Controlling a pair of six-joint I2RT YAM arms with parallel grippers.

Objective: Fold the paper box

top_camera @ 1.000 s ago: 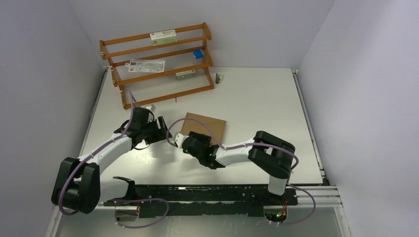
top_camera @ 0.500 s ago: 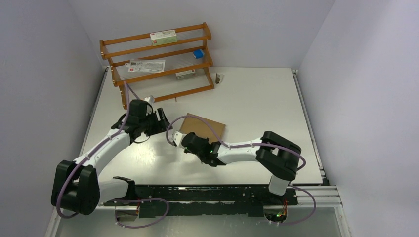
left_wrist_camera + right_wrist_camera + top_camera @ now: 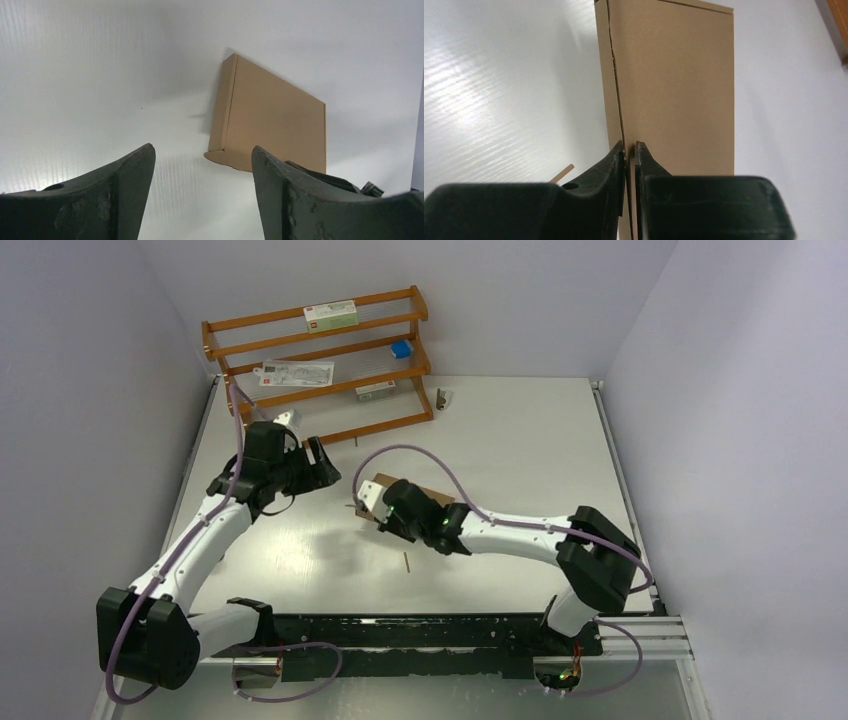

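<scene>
Right wrist cam shows the right gripper pinching the paper box edge, which the overhead view hides; the left gripper hangs spread wide.

You have two arms to count, the left arm and the right arm. Each carries one gripper, so there are two: the left gripper and the right gripper. There is one table and one paper box.

You also have one wooden rack with three tiers. It holds four items:
- one white red-labelled carton
- one small blue box
- one flat printed packet
- one small white carton

Loose on the table, count one small dark object and at least one thin wooden stick.
</scene>
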